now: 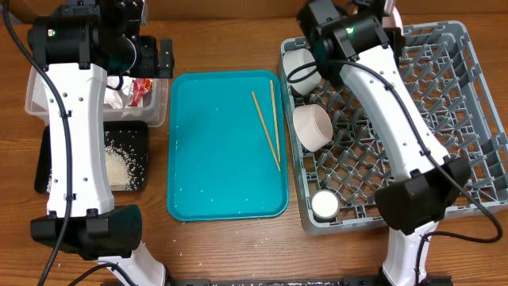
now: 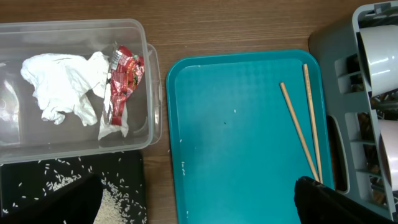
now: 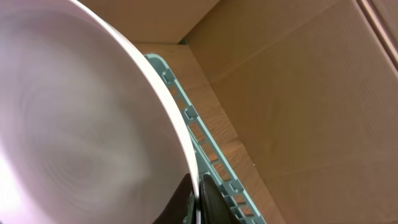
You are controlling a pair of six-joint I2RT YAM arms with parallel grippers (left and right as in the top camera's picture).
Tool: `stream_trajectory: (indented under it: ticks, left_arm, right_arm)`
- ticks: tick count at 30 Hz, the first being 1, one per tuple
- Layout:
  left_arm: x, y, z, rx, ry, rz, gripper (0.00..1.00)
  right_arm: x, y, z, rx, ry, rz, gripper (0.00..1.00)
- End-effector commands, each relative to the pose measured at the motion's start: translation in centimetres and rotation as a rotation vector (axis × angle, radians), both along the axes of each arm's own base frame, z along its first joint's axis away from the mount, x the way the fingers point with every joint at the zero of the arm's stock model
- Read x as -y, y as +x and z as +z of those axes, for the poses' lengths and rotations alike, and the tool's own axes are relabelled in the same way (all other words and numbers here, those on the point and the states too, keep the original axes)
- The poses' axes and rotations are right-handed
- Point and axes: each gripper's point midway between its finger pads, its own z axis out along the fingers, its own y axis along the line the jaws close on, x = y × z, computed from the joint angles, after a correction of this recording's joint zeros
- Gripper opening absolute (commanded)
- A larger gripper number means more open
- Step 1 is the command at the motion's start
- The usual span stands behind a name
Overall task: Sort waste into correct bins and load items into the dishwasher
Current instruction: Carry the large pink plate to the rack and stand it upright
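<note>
Wooden tabletop (image 1: pixel 222 246), teal tray (image 1: pixel 214 183) in the middle with two chopsticks (image 1: pixel 270 127) on its right side, dish rack (image 1: pixel 468 71) to the right holding two bowls (image 1: pixel 313 125) and a cup (image 1: pixel 325 205). Left of the tray, clear tub (image 2: pixel 152 93) with the napkin (image 2: pixel 62 84) and red wrapper (image 2: pixel 124 71) inside, black tray (image 1: pixel 44 163) of rice (image 1: pixel 119 163) just in front (nearer the robot). Over the rack's far edge, right gripper (image 3: pixel 196 190) clamped on the rim of a pale plate (image 3: pixel 74 124); left gripper (image 1: pixel 163 57) above the tub's right end, fingers wide open.

Napkin (image 2: pixel 59 84) and red wrapper (image 2: pixel 122 78) lie in the clear tub (image 2: pixel 74 30), rice (image 1: pixel 119 163) in the black tray (image 1: pixel 43 163); chopsticks (image 1: pixel 271 127) rest on the teal tray (image 1: pixel 214 159); two bowls (image 1: pixel 312 125), cup (image 1: pixel 325 205) and, seemingly, a pale plate (image 3: pixel 74 124) at the rack (image 1: pixel 476 119).
</note>
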Motion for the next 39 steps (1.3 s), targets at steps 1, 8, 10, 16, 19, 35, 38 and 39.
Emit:
stream_trajectory:
  ticks: [1, 8, 10, 16, 19, 35, 38, 39]
  left_arm:
    - [0.3, 0.0, 0.5, 0.016, 0.002, -0.004, 1.0]
    - [0.3, 0.0, 0.5, 0.016, 0.002, -0.004, 1.0]
    - [0.3, 0.0, 0.5, 0.016, 0.002, -0.004, 1.0]
    - [0.3, 0.0, 0.5, 0.016, 0.002, -0.004, 1.0]
    - [0.3, 0.0, 0.5, 0.016, 0.002, -0.004, 1.0]
    - [0.3, 0.0, 0.5, 0.016, 0.002, -0.004, 1.0]
    - [0.3, 0.0, 0.5, 0.016, 0.002, -0.004, 1.0]
    - [0.3, 0.0, 0.5, 0.016, 0.002, -0.005, 1.0]
  right_arm:
    - [-0.2, 0.4, -1.9, -0.041, -0.077, 0.014, 0.04]
    - [-0.8, 1.3, -5.9, -0.071, -0.094, 0.036, 0.04]
    - [-0.9, 1.3, -6.7, -0.078, -0.083, 0.039, 0.04]
    - [-2.2, 1.7, -9.2, -0.105, 0.063, 0.073, 0.14]
    - [-3.2, 1.7, -10.6, -0.132, 0.154, 0.096, 0.68]
    - [-6.8, 0.3, -5.2, -0.118, 0.429, 0.207, 1.0]
    - [-9.1, 0.3, -3.3, -0.084, 0.591, 0.281, 1.0]
    - [-10.3, 0.2, -3.3, -0.096, 0.658, 0.311, 1.0]
